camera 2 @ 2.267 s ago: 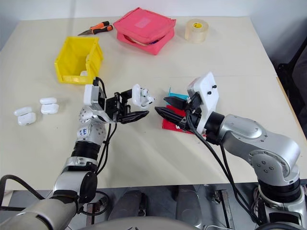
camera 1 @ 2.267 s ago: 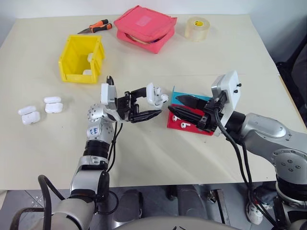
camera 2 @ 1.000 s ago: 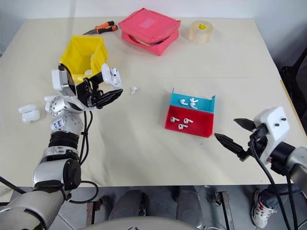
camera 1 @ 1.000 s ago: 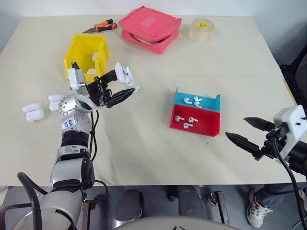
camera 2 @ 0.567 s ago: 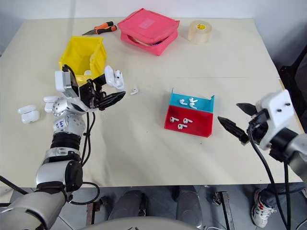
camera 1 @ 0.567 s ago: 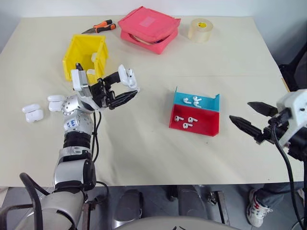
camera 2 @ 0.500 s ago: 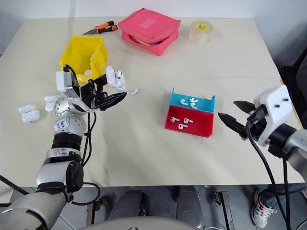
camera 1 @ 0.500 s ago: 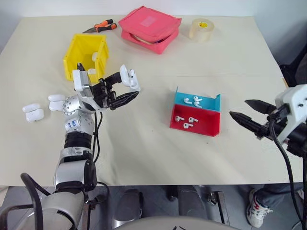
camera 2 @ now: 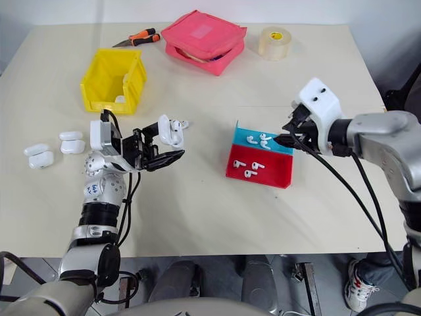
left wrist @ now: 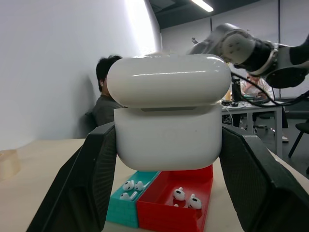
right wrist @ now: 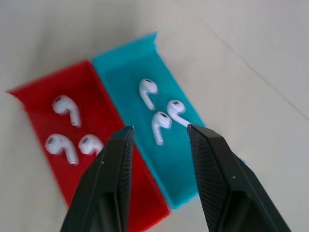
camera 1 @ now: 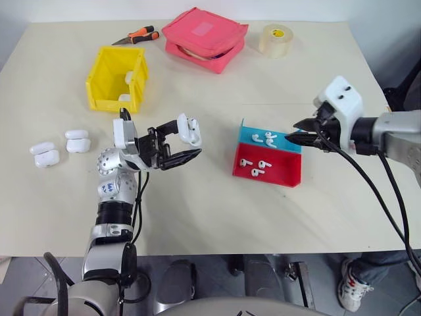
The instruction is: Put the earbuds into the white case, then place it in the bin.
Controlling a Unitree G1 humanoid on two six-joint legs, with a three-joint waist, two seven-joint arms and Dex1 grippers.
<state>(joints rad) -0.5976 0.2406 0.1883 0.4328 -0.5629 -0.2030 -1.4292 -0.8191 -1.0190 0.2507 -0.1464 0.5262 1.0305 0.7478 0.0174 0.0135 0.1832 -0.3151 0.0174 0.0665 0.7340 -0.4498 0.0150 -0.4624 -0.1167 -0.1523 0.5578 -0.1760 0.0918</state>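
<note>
Earbuds: three lie in the blue tray (camera 1: 271,139) and three in the red tray (camera 1: 266,169) just near of it, right of the counter's (camera 1: 217,197) middle; a stray one (camera 2: 185,123) lies on the counter just past the raised case.
Handling: the earbuds (right wrist: 161,123) look tiny, light, glossy and likely slippery; a pinch across the bulb or stem seems the safest hold.
White case: the white case (camera 1: 191,130) is off the counter, lid open, pinched across its body by the left claw (camera 1: 177,141).
Right claw: the right claw (right wrist: 157,140) hovers over the blue tray, fingers partly spread, nothing held.
Bin: the bin (camera 1: 115,79) stands far left, with cases inside.
Spare cases: spare cases (camera 1: 59,147) lie at the left edge.
</note>
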